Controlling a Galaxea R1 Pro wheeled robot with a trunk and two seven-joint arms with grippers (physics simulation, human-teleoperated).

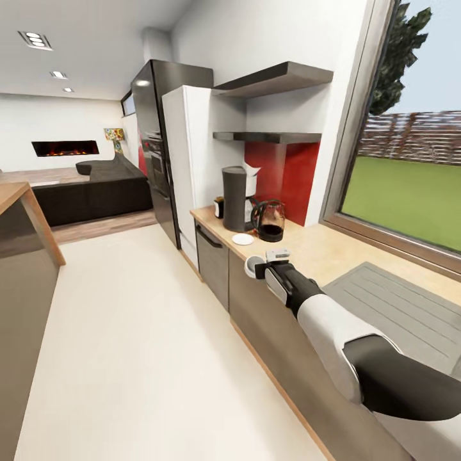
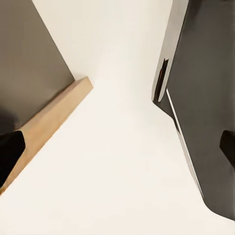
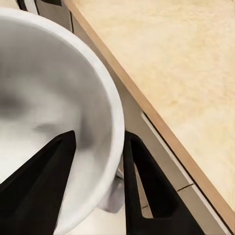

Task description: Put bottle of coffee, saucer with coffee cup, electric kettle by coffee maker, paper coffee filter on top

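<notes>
The big white floor point(image 1: 128, 333) fills the lower left of the head view. A long wooden table point(image 1: 333, 253) runs from the middle of the frame to the lower right, with grey cupboard doors under it. A wide window point(image 1: 410, 160) takes up the right side, and green grass shows through it. A tall black fridge point(image 1: 157, 147) and a white cabinet point(image 1: 186, 166) stand at the far end of the table, just above the middle of the frame. Two dark shelves point(image 1: 269, 136) hang on the wall over it. A black sofa point(image 1: 96, 189) sits at the middle left, with a lit fireplace point(image 1: 64, 148) behind it.

The robot's right arm point(image 1: 346, 346) comes in from the lower right corner, white and black. Its right end effector point(image 1: 261, 267) is near the middle of the frame, at the front edge of the table. It is gripping the coffee cup point(image 1: 251, 266). In the right wrist view the coffee cup point(image 3: 54, 112) is white, round and smooth, with a thick rim. One black finger point(image 3: 39, 181) is inside the cup and the other is outside, so the cup's wall is pinched between them.

Farther along the table stands the dark grey coffee maker point(image 1: 237, 198) with a white paper coffee filter point(image 1: 251, 171) on top. The electric kettle point(image 1: 270, 221) is just beside it, clear glass with dark liquid low inside. A small dark bottle of coffee point(image 1: 219, 207) stands on the coffee maker's other side. The little white saucer point(image 1: 242, 239) lies flat in front of them, with nothing on it.

In the left wrist view the left end effector point(image 2: 117, 149) hangs over the floor, with its black fingertips point(image 2: 10, 152) far apart.
</notes>
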